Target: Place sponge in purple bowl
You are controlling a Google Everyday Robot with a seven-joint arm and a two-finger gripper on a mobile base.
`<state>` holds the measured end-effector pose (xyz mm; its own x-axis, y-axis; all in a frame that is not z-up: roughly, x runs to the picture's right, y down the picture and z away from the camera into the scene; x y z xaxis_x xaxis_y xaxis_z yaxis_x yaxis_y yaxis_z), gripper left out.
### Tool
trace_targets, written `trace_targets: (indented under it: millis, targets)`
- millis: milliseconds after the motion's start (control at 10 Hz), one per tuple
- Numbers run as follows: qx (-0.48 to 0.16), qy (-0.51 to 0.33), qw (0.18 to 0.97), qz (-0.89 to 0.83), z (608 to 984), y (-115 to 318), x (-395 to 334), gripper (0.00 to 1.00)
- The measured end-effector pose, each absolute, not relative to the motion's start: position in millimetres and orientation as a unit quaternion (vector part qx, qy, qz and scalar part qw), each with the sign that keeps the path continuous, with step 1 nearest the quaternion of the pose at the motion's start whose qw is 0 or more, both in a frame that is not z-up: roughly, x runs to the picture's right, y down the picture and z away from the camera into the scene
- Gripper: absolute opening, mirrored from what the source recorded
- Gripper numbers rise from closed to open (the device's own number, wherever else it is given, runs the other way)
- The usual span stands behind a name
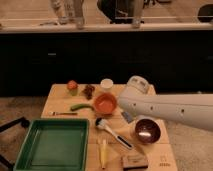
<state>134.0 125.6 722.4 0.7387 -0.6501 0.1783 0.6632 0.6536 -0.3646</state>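
Note:
The purple bowl (146, 131) stands on the right side of the wooden table (60, 100), with a bright glint inside. A flat rectangular sponge (134, 161) with a light brown top lies at the table's front edge, just below the bowl. My white arm reaches in from the right across the table. My gripper (126, 116) hangs under the arm's end as a small grey shape. It is left of the bowl and well behind the sponge, mostly hidden by the arm.
A green tray (52, 145) fills the front left. An orange bowl (105, 103), white cup (106, 83), grapes (89, 91), orange fruit (72, 87), green pepper (80, 106), fork (62, 113), dish brush (113, 133) and a yellow item (103, 152) lie around.

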Motion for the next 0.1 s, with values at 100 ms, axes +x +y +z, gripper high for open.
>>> trace_targets:
  millis: [100]
  targets:
    - [-0.21,-0.014,0.911,-0.356,721.7,129.8,137.5,0.0]
